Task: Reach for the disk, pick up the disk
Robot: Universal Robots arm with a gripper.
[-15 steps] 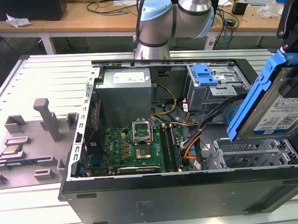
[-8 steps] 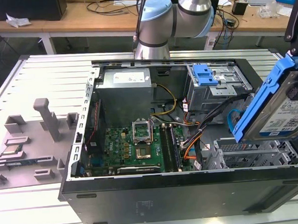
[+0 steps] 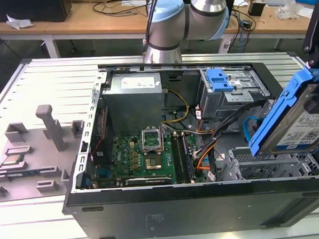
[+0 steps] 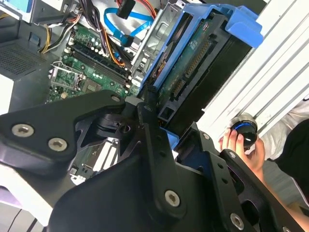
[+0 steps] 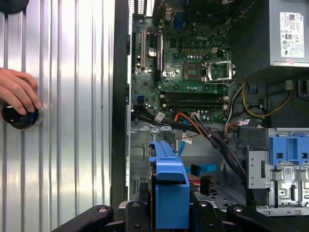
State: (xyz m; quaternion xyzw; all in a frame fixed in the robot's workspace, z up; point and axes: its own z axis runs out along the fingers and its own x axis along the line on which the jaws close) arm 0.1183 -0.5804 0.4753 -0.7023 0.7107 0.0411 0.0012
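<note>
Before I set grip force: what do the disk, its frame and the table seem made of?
Disk: silvery metal body, by its dull sheen, with a white-and-blue paper-like label. Frame: blue, probably moulded plastic, uniform colour with a soft gloss. Table: likely aluminium, pale grey, ribbed and brushed-looking.

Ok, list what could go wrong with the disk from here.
1. The disk hangs tilted in the gripper above the open computer case; a slip would probably drop it onto the drive cage.
2. The orange and blue cables lie close below and might snag.
3. A person's hand rests beside the case.
</note>
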